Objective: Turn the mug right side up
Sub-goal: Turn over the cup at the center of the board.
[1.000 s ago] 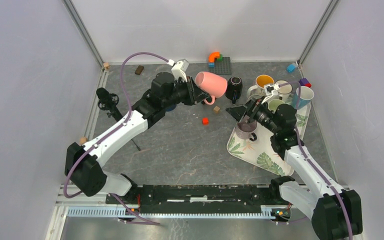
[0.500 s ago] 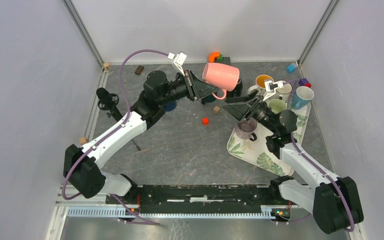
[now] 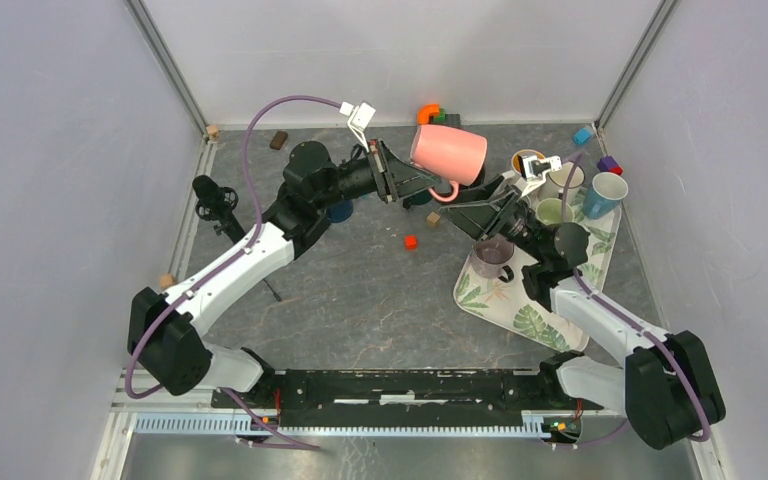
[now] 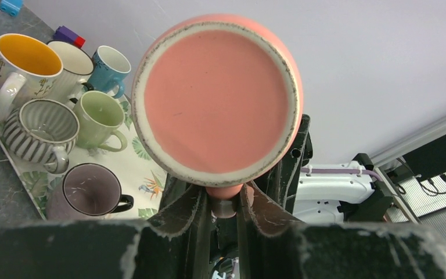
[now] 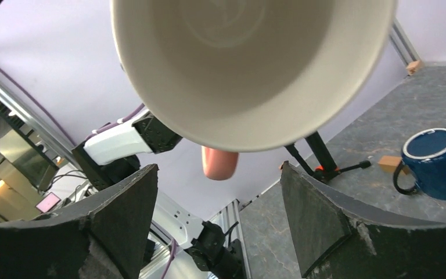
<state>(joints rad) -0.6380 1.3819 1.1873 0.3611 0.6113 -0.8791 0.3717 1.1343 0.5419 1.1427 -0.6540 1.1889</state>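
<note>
The pink mug (image 3: 449, 152) hangs on its side in the air above the back of the table. My left gripper (image 3: 430, 188) is shut on its handle (image 3: 447, 194). In the left wrist view the mug's flat base (image 4: 218, 99) faces the camera, with the handle pinched between the fingers (image 4: 183, 215). Its cream-lined mouth (image 5: 250, 64) faces the right wrist camera. My right gripper (image 3: 467, 220) stands open just below and in front of the rim, fingers (image 5: 122, 215) wide apart, touching nothing.
A leaf-print tray (image 3: 520, 310) at the right carries several upright mugs, among them a purple one (image 3: 491, 258). A blue mug (image 5: 435, 163) sits upside down on the table. A red cube (image 3: 410, 241), a brown cube (image 3: 433, 219) and a small tripod (image 3: 215, 200) lie about.
My left arm has lifted the pink mug and carried it to the right. My right gripper has risen further towards the mug's mouth, and its fingers have come slightly closer together.
</note>
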